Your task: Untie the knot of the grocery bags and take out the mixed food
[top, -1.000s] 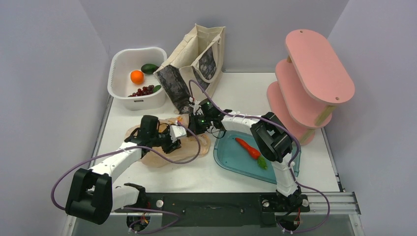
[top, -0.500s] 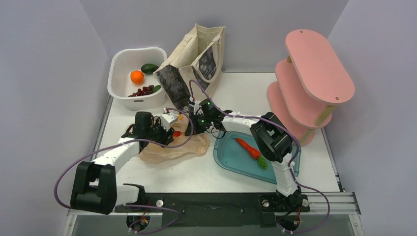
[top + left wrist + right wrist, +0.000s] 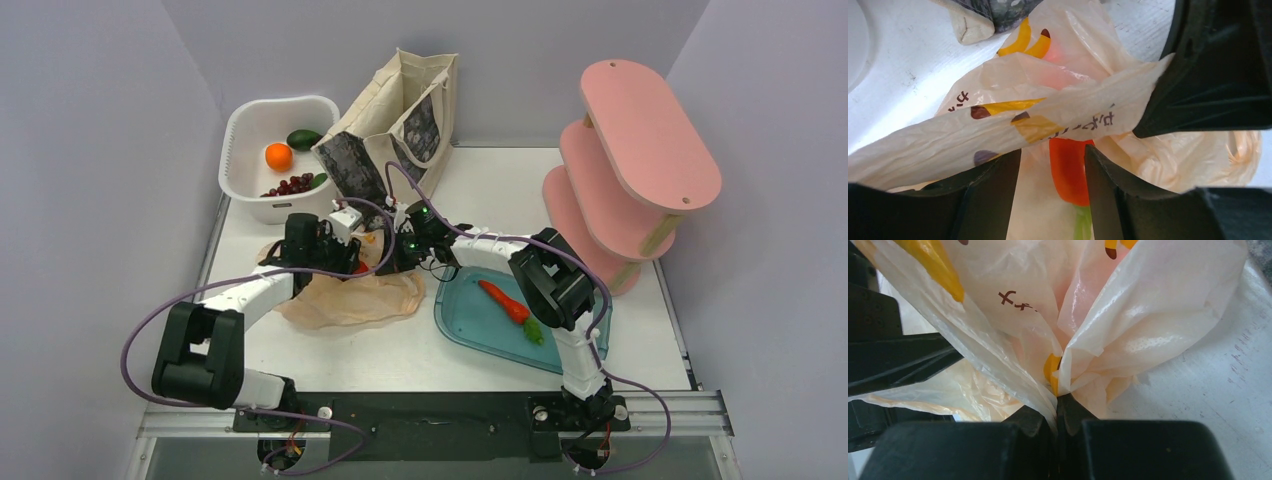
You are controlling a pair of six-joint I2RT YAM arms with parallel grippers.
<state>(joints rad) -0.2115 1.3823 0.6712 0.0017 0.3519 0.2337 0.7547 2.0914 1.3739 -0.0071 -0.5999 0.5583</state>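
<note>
The peach-orange plastic grocery bag (image 3: 352, 298) lies flat at mid-table with its mouth toward the far side. My left gripper (image 3: 345, 252) is at that mouth, and its jaws (image 3: 1052, 150) stand open. An orange carrot (image 3: 1070, 170) with a green top lies inside the bag between the fingers (image 3: 993, 195), close against the right one, with a gap on its left. My right gripper (image 3: 393, 254) is shut on the bag's edge (image 3: 1057, 390) and holds the film up. A second carrot (image 3: 505, 302) lies in the teal tray (image 3: 455, 315). The knot is out of view. The canvas tote (image 3: 395, 125) stands behind.
A white basket (image 3: 240, 125) at the far left holds an orange, an avocado and dark grapes. A pink tiered shelf (image 3: 640, 150) stands at the right. The tote's base (image 3: 973, 27) sits just beyond the bag.
My left gripper has moved away from me to the bag's mouth and its jaws have spread wider. The bag has shifted and flattened under it. The right gripper has stayed put.
</note>
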